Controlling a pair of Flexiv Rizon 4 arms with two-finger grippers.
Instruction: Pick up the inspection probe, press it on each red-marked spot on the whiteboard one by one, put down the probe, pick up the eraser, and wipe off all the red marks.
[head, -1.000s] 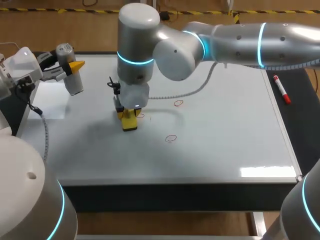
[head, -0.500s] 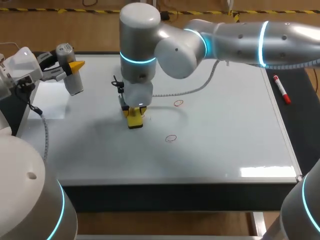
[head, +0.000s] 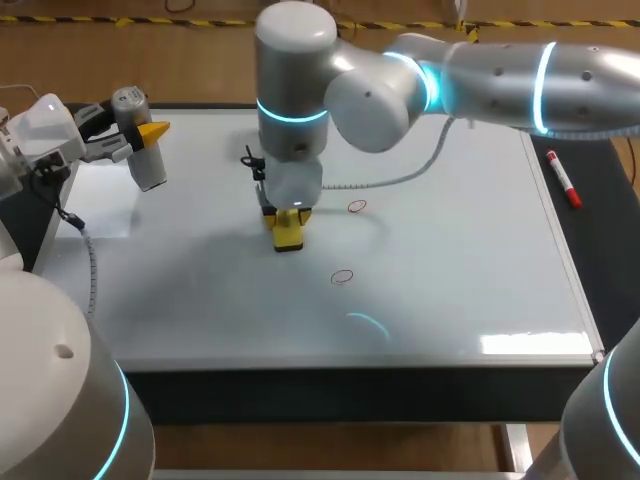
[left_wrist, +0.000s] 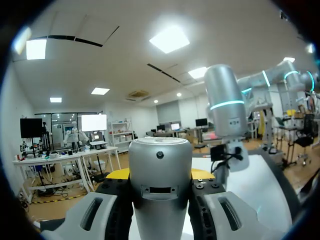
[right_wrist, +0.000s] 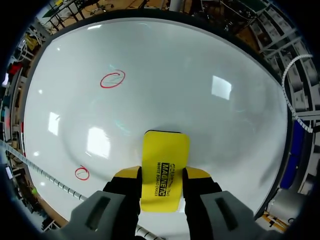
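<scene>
Whiteboard (head: 470, 260): far red circle (head: 357, 207), near red circle (head: 342, 277). Right gripper (right_wrist: 162, 174): clamped on yellow eraser (right_wrist: 164, 152), set on board beside far circle. Left gripper (left_wrist: 159, 175): clamped on inspection probe (left_wrist: 160, 165), upright at board's far left corner.

yellow eraser (right_wrist: 164, 170), red marks (right_wrist: 112, 79), white whiteboard (head: 450, 250), silver probe (left_wrist: 160, 185)

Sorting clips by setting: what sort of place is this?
Probably a robotics test bench: a flat whiteboard with red marks, right gripper shut on an eraser, left gripper holding a probe.
</scene>
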